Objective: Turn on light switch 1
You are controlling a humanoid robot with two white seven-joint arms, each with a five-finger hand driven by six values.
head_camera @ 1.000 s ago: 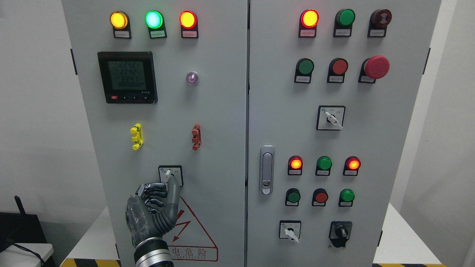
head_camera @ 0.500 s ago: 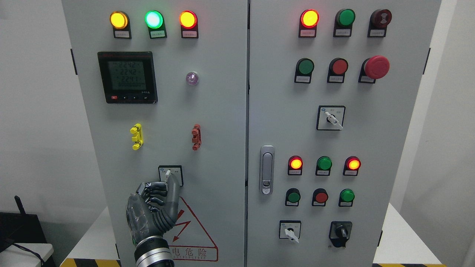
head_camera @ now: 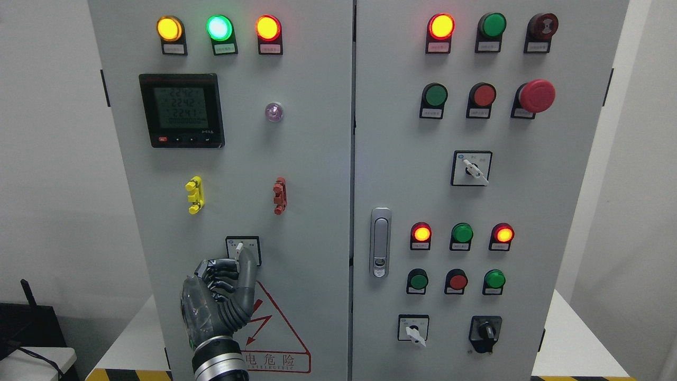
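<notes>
1. The left hand [head_camera: 225,296] rises from the bottom edge against the grey cabinet's left door [head_camera: 312,159].
2. Its fingers are curled, thumb tip touching the white lever of the rotary switch [head_camera: 242,247]; a firm grasp cannot be confirmed.
3. The switch sits low on that door, above the red warning triangle [head_camera: 277,338].

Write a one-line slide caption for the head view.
Left hand pinches the rotary switch low on the cabinet's left door.

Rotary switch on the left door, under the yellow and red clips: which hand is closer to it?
Left. The left hand is at the rotary switch, fingertips on its lower edge. The right hand is not in view.
</notes>
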